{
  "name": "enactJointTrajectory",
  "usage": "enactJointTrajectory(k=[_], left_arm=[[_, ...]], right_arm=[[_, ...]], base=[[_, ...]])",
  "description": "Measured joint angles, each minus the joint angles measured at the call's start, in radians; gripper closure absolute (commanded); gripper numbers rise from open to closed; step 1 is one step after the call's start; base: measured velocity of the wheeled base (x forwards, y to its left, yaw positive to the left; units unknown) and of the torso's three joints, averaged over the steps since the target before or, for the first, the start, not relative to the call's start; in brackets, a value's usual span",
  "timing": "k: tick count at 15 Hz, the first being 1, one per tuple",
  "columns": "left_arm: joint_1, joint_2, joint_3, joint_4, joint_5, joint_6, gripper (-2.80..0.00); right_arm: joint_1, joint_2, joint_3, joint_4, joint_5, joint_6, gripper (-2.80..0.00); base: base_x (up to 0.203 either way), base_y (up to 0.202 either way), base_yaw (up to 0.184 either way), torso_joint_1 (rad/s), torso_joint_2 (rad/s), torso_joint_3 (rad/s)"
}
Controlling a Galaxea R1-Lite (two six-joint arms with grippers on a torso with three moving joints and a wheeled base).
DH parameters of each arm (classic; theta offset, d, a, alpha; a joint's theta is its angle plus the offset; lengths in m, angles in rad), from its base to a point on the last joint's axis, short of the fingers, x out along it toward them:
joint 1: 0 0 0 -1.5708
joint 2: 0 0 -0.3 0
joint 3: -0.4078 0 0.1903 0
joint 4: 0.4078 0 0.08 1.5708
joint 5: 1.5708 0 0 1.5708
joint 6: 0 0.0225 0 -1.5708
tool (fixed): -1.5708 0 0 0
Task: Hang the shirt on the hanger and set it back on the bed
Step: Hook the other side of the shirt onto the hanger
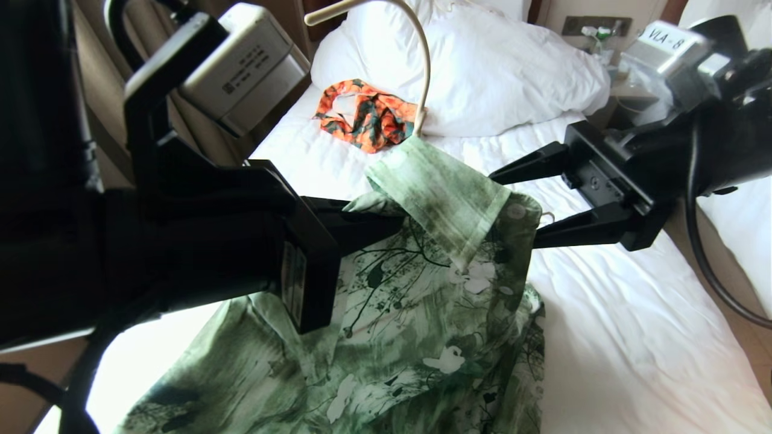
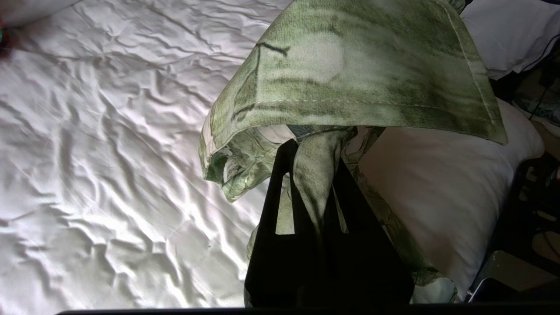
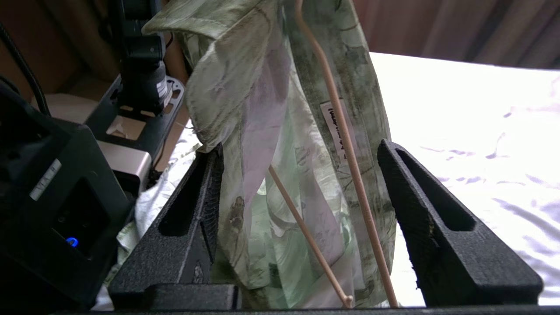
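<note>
Both grippers flanked the limp shirt (image 1: 434, 289): my left gripper (image 2: 313, 175) pinched its cloth, my right gripper (image 1: 512, 205) gaped around the stiff hanger (image 3: 350, 166).

Wrinkly white bed (image 1: 603, 313) under the claws, with a pillow (image 1: 494, 66) and orange patterned garment (image 1: 365, 117) lying beyond them.

a bedroom: white bed (image 1: 633, 337), pillow (image 1: 494, 66), dark headboard.
</note>
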Motion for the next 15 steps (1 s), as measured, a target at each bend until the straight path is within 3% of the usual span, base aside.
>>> enactJointTrajectory(k=[4, 7, 9, 13, 14, 15], left_arm=[[-0.031, -0.010, -0.047, 0.000, 0.004, -0.079, 0.00], [-0.063, -0.024, -0.058, 0.002, 0.012, -0.086, 0.00], [-0.072, -0.028, -0.060, 0.002, 0.033, -0.097, 0.00], [-0.073, -0.049, -0.058, 0.002, 0.040, -0.128, 0.00], [-0.072, -0.059, -0.057, 0.002, 0.042, -0.129, 0.00], [-0.070, -0.067, -0.056, 0.002, 0.042, -0.130, 0.00]], right_arm=[[-0.051, -0.106, -0.001, -0.012, -0.122, 0.360, -2.80], [-0.090, -0.152, 0.018, -0.009, -0.191, 0.550, -2.80], [-0.096, -0.168, 0.018, 0.011, -0.204, 0.606, -2.80], [-0.101, -0.175, 0.014, 0.197, -0.364, 0.615, -2.80], [-0.102, -0.185, 0.016, 0.260, -0.381, 0.616, 0.00], [-0.104, -0.197, 0.019, 0.318, -0.387, 0.616, 0.00]], base=[[0.000, 0.000, 0.000, 0.000, 0.00, 0.000], [0.000, 0.000, 0.000, 0.000, 0.00, 0.000], [0.000, 0.000, 0.000, 0.000, 0.00, 0.000], [0.000, 0.000, 0.000, 0.000, 0.00, 0.000], [0.000, 0.000, 0.000, 0.000, 0.00, 0.000], [0.000, 0.000, 0.000, 0.000, 0.00, 0.000]])
